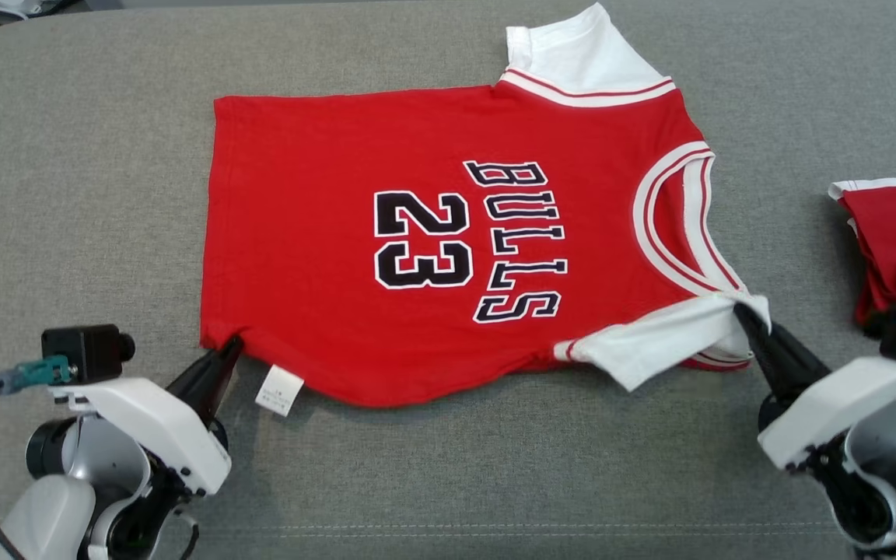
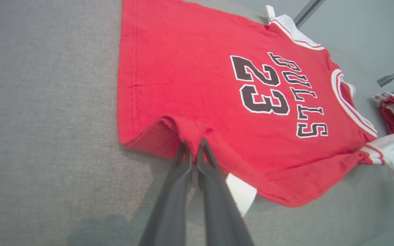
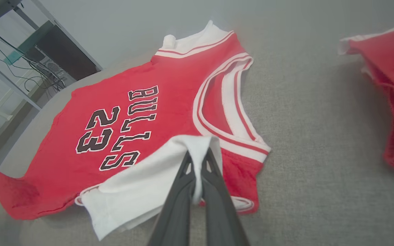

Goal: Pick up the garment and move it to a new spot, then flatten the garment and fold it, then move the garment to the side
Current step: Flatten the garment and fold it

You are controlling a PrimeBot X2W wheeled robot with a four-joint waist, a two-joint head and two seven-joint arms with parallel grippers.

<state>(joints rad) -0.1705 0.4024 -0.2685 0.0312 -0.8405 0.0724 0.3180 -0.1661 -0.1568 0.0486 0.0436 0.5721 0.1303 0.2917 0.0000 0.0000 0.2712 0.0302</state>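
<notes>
The left gripper (image 1: 229,348) pinches the near hem corner of the red jersey (image 1: 323,311). The right gripper (image 1: 740,313) pinches its near white sleeve (image 1: 650,342). The jersey lies flat mid-worktop (image 1: 67,194), long axis left-right, its body extending from both grippers toward the far edge.

Jaws clamped tight, left arm (image 1: 145,428) and right arm (image 1: 837,404) outstretched.

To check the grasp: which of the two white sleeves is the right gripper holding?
The near sleeve of the jersey, pinched by the right gripper; the far sleeve lies flat and untouched.
</notes>
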